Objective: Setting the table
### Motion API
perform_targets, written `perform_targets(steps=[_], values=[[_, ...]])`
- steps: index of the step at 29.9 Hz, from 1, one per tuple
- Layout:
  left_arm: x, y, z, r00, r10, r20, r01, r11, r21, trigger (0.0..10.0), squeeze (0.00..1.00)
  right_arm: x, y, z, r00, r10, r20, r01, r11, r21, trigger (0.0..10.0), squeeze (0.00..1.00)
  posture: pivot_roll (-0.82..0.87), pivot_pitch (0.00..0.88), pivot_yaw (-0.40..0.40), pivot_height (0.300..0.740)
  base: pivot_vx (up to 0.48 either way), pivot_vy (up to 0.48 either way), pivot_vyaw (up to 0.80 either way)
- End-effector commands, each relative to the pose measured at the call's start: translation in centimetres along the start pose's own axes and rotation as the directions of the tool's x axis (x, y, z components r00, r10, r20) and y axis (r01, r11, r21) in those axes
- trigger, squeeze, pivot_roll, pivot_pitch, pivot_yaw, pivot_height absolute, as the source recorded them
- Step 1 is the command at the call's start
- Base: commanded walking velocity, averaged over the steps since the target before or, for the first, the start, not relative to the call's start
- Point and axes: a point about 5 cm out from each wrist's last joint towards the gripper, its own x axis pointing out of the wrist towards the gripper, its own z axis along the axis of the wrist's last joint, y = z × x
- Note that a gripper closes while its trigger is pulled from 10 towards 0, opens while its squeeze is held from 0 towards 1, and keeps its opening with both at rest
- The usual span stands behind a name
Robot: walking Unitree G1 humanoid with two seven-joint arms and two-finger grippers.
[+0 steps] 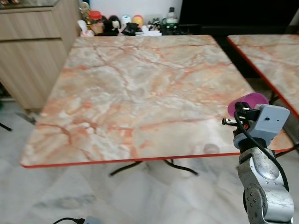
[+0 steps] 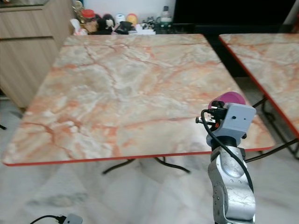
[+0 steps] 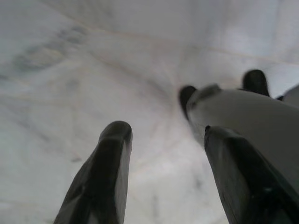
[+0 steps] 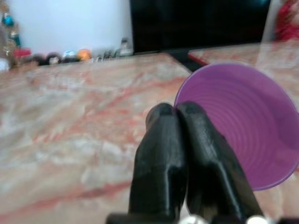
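One item carried: a purple cup, held over the near right corner of the marble table, above its surface and not yet set down.
Cup handling: we judged it light, thin-walled plastic, likely slick and easy to squash, so a pinch on the rim wall seemed the sensible hold, with modest force.
Cup grip: we saw the right gripper with its two fingers pressed together on the cup's rim; whether one finger sat inside the mouth we could not tell.
Cup direction: the open mouth faced back toward the wrist camera, so its long axis ran roughly along the fingers, out over the table and away from us; it lay tilted, not upright.
Next call: we judged the cup would need turning mouth-up before it met the table.
Left gripper: our left gripper hung idle over the pale floor below the table's near edge, fingers spread with nothing between them.
Table: bare marble with a red edge, no setting on it.
Second table: a matching top stood just to the right of the table, apart by a narrow gap.
Far side: small toys and bottles lined the wall beyond the table.
Cabinet: a wooden cabinet stood left of the table.
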Motion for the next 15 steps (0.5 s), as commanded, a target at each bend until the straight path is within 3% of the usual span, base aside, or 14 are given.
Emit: perform_targets(steps=[1, 15], values=[[-0.28, -0.05, -1.47, 0.999, -0.005, -0.054, 0.005, 1.0, 0.005, 10.0, 0.0, -0.04, -0.16, 0.47, 1.0, -0.006, 0.022, 0.006, 1.0, -0.007, 10.0, 0.0, -0.06, 0.187, -0.01, 0.74, 0.0, -0.472, 0.0], [-0.25, -0.1, -1.37, 0.999, -0.004, -0.051, 0.005, 1.0, 0.004, 10.0, 0.0, 0.06, -0.33, 0.49, 1.0, -0.014, 0.026, 0.015, 1.0, -0.009, 10.0, 0.0, -0.07, 0.189, -0.01, 0.74, 0.0, -0.472, 0.0]])
